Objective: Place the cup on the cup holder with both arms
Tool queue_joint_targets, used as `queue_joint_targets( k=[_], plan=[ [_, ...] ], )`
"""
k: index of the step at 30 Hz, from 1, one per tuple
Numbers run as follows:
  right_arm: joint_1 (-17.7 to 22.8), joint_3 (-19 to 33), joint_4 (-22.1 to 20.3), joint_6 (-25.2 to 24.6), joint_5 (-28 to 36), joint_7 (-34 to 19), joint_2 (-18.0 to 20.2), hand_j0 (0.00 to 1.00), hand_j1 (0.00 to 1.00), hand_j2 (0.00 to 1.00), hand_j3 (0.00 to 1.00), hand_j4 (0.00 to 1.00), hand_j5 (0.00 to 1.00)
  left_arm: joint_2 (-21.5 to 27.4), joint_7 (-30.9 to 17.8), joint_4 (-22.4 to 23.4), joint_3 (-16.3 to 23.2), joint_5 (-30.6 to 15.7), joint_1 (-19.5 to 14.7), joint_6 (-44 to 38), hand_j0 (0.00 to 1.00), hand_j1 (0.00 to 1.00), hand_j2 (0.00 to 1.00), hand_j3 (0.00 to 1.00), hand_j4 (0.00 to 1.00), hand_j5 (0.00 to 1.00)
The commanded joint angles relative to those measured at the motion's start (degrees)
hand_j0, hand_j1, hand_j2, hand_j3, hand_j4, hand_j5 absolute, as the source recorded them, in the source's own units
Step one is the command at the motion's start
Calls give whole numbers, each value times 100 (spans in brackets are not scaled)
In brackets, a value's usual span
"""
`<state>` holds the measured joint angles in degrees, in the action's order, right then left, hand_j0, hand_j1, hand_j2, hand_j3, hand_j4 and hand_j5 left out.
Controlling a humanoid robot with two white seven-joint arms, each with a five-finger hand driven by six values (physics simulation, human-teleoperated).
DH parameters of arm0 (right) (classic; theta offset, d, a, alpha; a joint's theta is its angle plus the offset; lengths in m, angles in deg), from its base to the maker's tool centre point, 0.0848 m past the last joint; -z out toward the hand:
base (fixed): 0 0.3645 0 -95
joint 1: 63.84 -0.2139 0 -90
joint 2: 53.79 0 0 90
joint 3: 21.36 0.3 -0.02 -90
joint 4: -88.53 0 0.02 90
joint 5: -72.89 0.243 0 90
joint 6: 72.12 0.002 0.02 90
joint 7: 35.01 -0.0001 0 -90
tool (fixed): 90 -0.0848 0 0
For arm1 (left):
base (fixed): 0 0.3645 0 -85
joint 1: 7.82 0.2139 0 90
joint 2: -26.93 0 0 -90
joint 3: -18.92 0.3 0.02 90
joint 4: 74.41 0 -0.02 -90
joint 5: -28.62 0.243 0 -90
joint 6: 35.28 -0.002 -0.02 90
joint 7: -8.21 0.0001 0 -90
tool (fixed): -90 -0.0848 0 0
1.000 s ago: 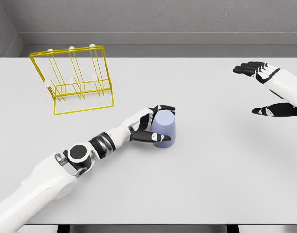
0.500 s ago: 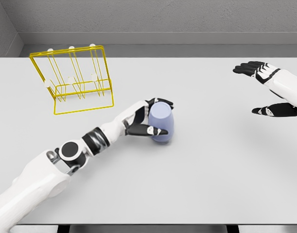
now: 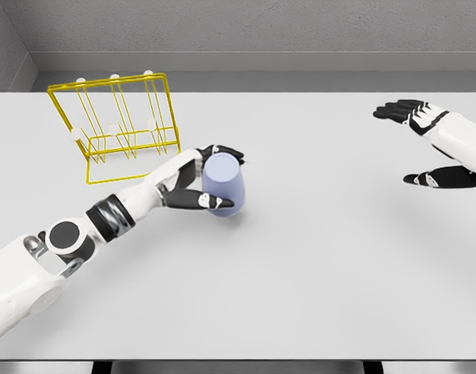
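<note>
The pale worktop [image 3: 323, 257] runs back to grey walls. On it, the yellow cup holder [image 3: 117, 125] stands up and left of my left hand [image 3: 197, 185], near but apart. That hand is clamped on the blue cup [image 3: 223, 184], axis roughly upright. My right hand [image 3: 424, 144], fingers spread, hangs far right of the holder.

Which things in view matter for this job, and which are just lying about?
For the job:
- cup, held in the left robot hand
- yellow holder, at the table's far left
- right robot hand, open at the right edge

Lying about:
- nothing loose; only the grey table under it all
</note>
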<state>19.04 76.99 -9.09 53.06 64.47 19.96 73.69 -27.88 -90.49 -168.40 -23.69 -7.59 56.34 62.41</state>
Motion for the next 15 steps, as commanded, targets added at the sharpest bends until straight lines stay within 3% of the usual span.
queue_joint_targets(
  k=[1, 15],
  plan=[
    [0, 0, -2, -18, 43, 3, 4, 100, 100, 100, 100, 100, 100, 181, 1, -120, -64, -17, 0, 40, 71, 71, 71, 71, 71, 71],
    [0, 9, -2, -18, 43, 3, 4, 100, 100, 100, 100, 100, 100, 822, 9, -393, -363, -35, 0, 286, 71, 71, 71, 71, 71, 71]
  ],
)
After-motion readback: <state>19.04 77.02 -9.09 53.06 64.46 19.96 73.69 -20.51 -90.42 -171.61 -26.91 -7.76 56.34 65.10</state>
